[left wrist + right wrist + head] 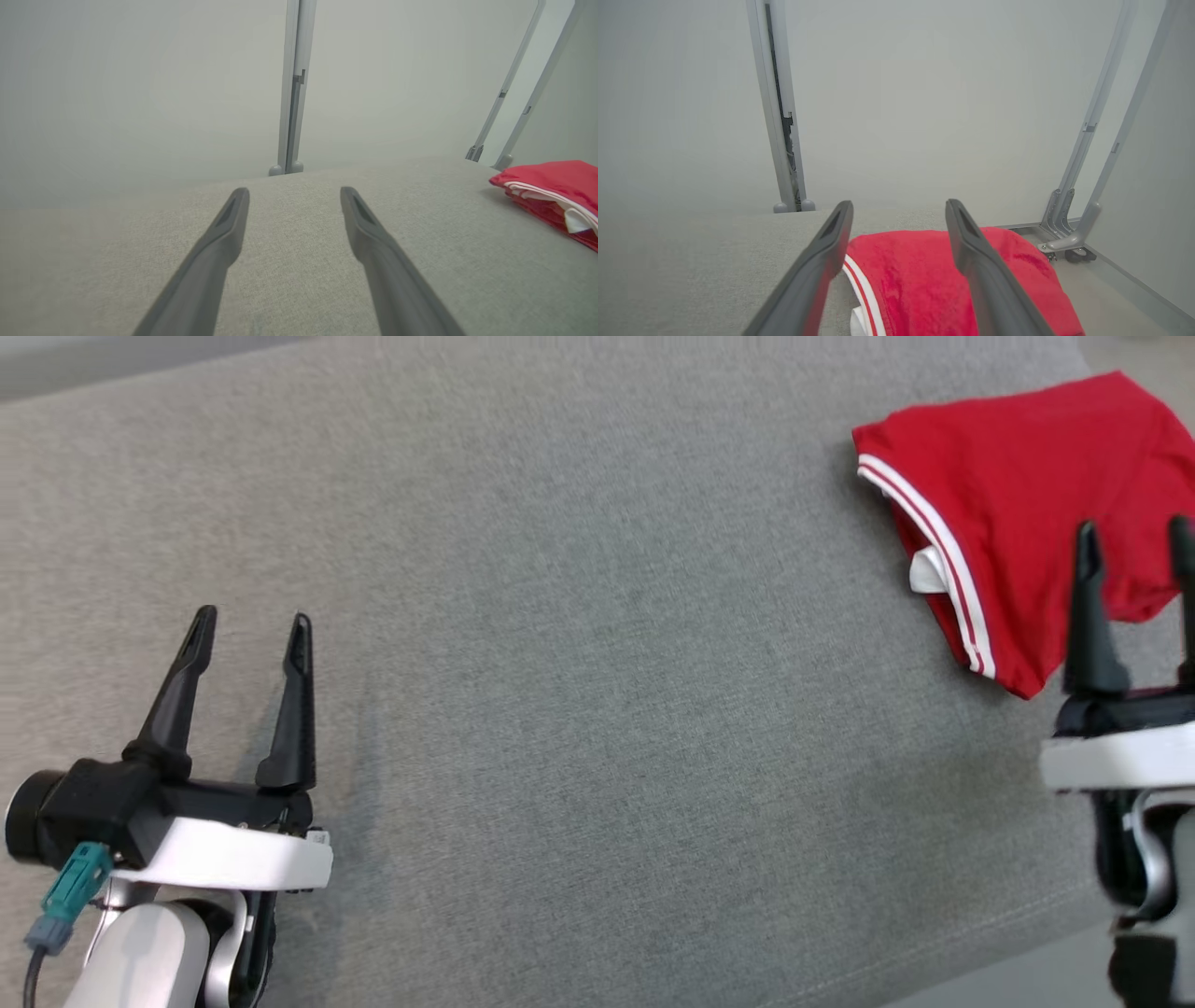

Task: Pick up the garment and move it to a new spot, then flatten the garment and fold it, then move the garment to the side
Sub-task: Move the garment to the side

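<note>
Plainly nearer, the right gripper (1133, 527), fingers apart, overlaps the folded red garment (1008, 467) at upper right; the left gripper (253, 614), likewise spread, sits lower left.

You have a wide grey cloth-covered surface (597, 663) in front of you, evenly woven, with a stitched seam (934, 954) running along its near right edge. On it lies a folded red garment (1018, 485) with white stripes (887, 481) and a white label (926, 571) showing. It sits at the far right, close to that side's edge.
</note>
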Motion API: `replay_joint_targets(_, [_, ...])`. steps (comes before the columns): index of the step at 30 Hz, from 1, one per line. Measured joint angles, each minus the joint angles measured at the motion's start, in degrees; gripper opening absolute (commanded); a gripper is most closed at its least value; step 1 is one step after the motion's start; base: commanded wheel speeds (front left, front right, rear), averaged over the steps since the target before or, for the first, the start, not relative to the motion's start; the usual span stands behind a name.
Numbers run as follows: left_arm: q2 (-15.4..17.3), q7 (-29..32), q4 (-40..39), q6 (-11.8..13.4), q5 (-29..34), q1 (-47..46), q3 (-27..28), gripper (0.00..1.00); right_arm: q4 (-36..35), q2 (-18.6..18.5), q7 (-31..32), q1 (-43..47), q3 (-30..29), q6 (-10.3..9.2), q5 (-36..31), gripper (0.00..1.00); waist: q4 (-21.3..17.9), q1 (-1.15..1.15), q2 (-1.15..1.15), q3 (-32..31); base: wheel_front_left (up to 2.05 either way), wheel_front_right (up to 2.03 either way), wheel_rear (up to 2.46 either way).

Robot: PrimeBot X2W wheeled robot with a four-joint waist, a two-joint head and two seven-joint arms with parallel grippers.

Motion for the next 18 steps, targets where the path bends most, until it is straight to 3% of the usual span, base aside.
replay_joint_targets(4, [-0.43, -0.81, -0.46, 1.11, -0.89, 2.25, 1.43, 1.00, -9.49, 3.74, 3.20, 6.60, 2.25, 0.00, -1.76, 1.00, 2.46, 0.00, 0.00, -3.92, 0.00, 0.00, 0.00])
replay_joint_targets(8, [-0.71, -1.33, -0.40, 2.10, -1.21, 3.71, 2.20, 1.00, -14.07, 5.24, 5.24, 10.50, 3.37, 0.00, -3.11, 1.00, 5.03, 0.00, 0.00, -6.65, 0.00, 0.00, 0.00])
replay_joint_targets(18, [-1.07, -1.66, 0.04, 3.03, -2.19, 9.12, 2.48, 1.00, -15.06, 6.72, 8.32, 17.85, 4.41, 0.00, -4.44, 1.00, 10.05, 0.00, 0.00, -13.88, 0.00, 0.00, 0.00])
